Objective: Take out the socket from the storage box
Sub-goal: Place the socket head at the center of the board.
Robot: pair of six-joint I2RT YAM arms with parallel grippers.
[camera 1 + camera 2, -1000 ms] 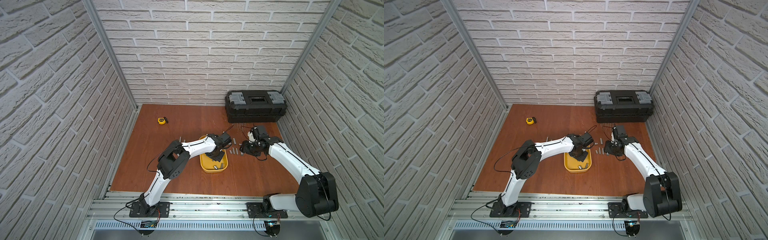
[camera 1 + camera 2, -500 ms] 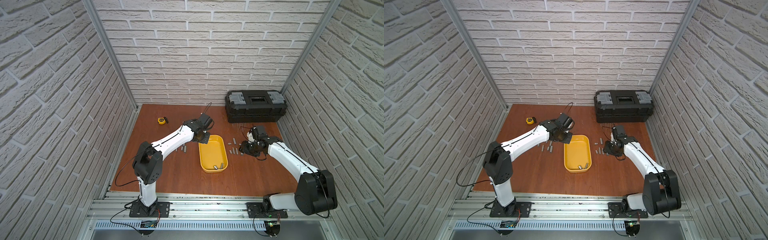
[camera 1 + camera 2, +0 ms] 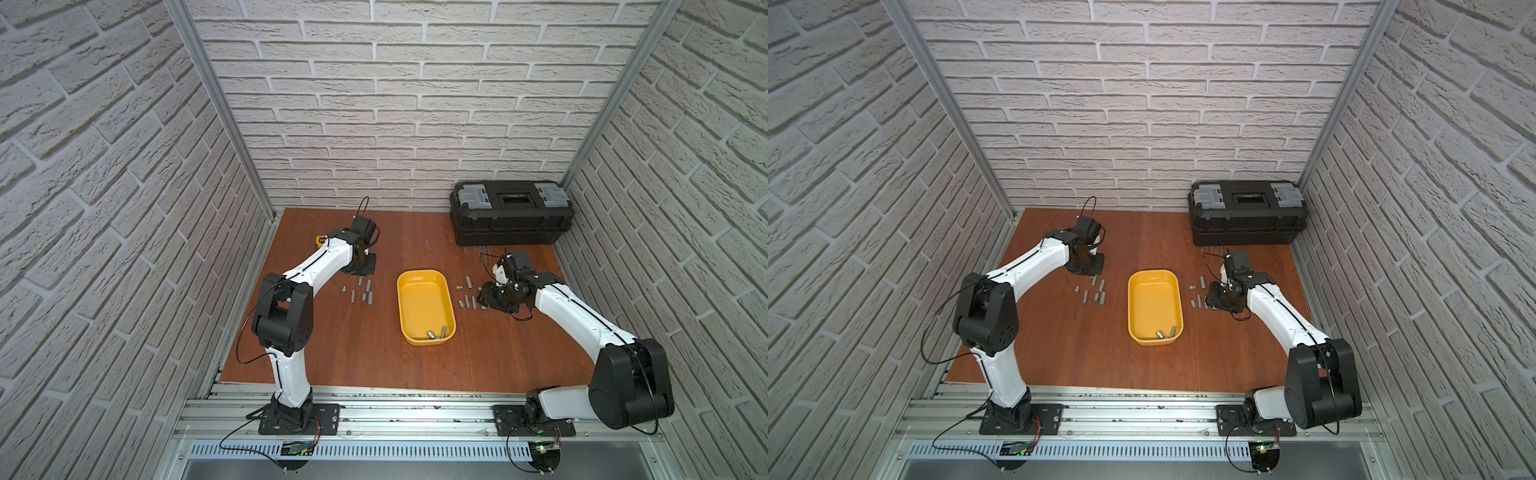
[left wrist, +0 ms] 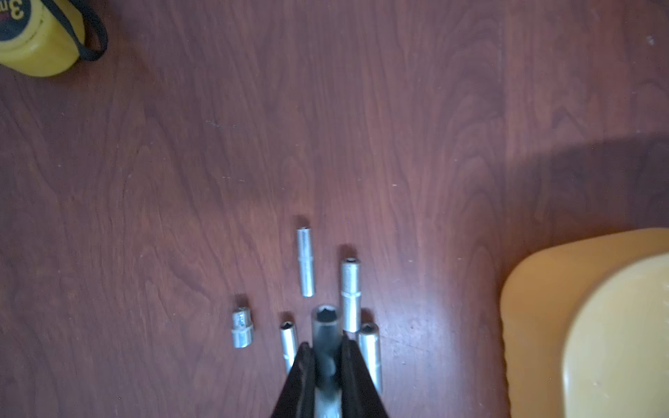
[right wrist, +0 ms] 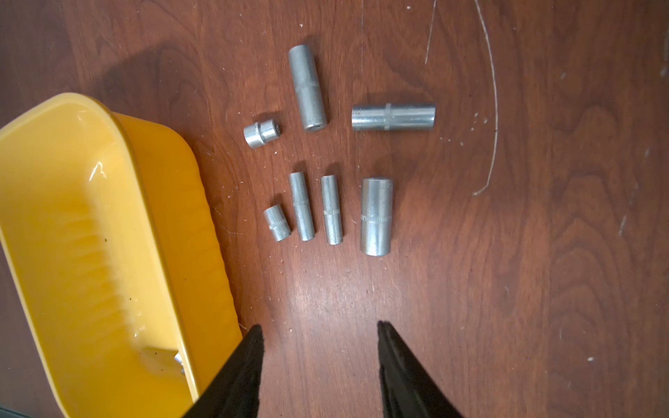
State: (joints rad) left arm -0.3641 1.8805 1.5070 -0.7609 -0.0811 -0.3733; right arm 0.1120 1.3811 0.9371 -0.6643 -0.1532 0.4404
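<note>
Left gripper (image 4: 326, 343) pinches socket (image 4: 325, 322), clear of yellow box (image 4: 535, 289). Lower softly into gap between other sockets (image 4: 306, 260), then let go. Right gripper (image 5: 319, 325) open, empty.

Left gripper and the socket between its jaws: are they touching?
Touching. The left wrist view shows the left gripper shut on the socket, both jaws pressed against its sides with no gap.

Left wrist view: the socket (image 4: 325, 334) in the left claw (image 4: 325, 345) is blurred, its rear hidden between the fingers (image 4: 300, 380). The tape measure (image 4: 34, 39) and storage box (image 4: 535, 307) run off the edge. Right wrist view: a metal piece (image 5: 164, 356), perhaps another socket, is half hidden behind the box wall.
</note>
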